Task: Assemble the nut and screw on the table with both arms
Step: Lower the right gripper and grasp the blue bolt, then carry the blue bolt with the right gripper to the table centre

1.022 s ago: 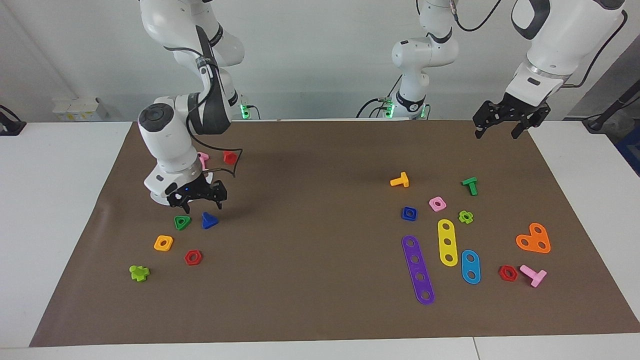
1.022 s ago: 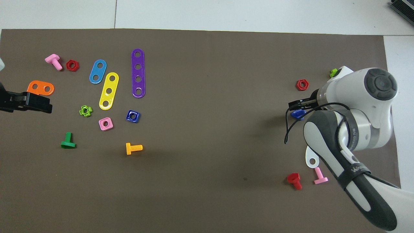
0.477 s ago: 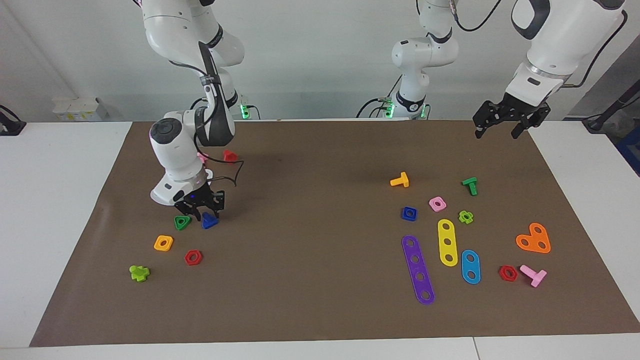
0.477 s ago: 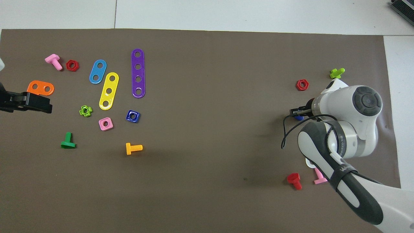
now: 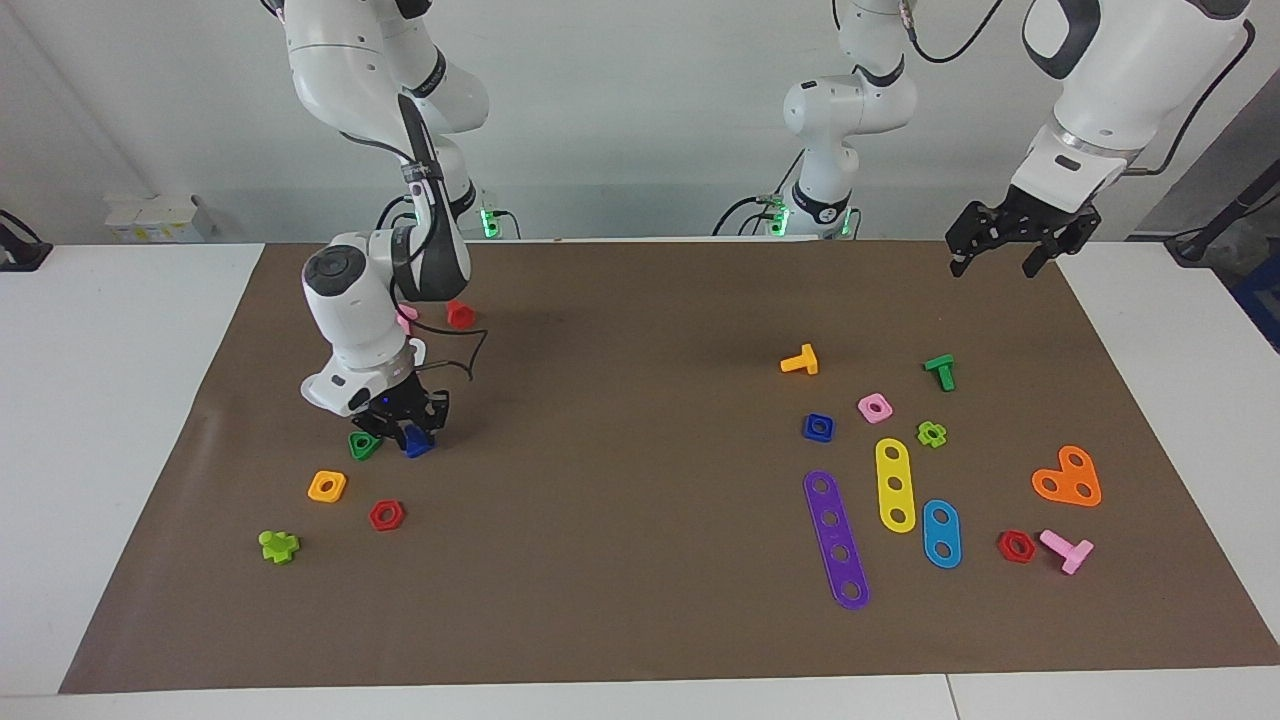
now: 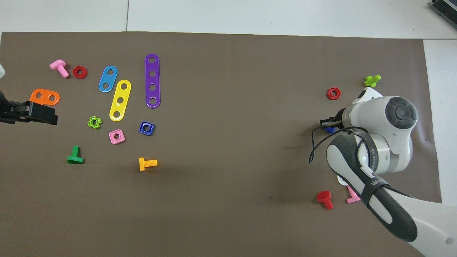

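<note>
Lowered since a second ago, the right gripper (image 5: 408,428) now straddles the screw (image 5: 417,444) beside the green nut (image 5: 364,445), fingers spread and not yet closed, while the left gripper (image 5: 1010,243) waits, fingers parted; light, stiff, slick plastic, best pinched across its head.

We see a brown mat (image 5: 640,560) on the white table (image 5: 110,400), a dark blue nut (image 5: 818,427) and screw (image 5: 417,446), a pink square nut (image 5: 875,407), a purple strip (image 5: 836,539), a yellow strip (image 5: 895,484) and white arms (image 5: 350,310) with black grippers.
</note>
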You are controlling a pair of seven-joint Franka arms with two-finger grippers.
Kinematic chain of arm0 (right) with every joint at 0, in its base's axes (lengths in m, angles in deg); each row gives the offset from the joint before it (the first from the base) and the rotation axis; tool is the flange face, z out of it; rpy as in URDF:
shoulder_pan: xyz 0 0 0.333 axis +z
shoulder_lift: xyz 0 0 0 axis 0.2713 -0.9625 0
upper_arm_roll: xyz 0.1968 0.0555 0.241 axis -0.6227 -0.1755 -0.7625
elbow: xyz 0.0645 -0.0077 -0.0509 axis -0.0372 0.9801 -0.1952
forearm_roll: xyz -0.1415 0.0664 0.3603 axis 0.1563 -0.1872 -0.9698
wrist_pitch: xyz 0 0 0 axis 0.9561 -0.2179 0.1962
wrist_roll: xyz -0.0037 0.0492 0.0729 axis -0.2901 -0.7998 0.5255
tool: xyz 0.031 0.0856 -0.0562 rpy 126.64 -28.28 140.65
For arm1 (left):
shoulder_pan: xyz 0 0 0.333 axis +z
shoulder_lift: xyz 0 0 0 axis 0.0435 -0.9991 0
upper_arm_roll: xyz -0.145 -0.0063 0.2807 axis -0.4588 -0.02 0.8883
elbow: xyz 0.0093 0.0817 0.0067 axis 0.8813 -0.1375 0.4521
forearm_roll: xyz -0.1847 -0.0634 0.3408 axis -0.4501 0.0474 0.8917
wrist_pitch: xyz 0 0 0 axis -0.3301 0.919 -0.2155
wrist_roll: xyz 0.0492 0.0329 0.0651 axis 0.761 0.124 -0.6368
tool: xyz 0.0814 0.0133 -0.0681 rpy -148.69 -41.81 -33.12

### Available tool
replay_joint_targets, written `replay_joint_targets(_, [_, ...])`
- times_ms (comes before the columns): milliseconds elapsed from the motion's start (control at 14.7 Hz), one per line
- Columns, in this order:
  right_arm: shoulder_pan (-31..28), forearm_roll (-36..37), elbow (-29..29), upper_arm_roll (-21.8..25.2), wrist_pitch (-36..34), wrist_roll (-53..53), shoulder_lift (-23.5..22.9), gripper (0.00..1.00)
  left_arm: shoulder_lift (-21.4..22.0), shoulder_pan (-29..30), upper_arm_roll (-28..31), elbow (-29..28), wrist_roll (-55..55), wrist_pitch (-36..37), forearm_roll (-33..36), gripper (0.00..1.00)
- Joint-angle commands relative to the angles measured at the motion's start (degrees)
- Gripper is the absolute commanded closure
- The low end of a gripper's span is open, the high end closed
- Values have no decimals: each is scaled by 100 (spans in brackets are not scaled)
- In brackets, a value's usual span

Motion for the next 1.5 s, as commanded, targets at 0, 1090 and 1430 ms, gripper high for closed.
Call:
replay_joint_targets(0, [-102,-146,77,-38,152,291,-22,71,181,75,-47,-173,10,30,115,0])
replay_joint_targets(1090, [1768,521,-2381,-47,-1087,-3801,-626,100,181,57,-55,-182,62,-14,107,0])
replay_joint_targets(1430, [2770,810,-3446,-3,-1078,-5401,-1849,100,190,66,-55,-191,54,-14,107,0])
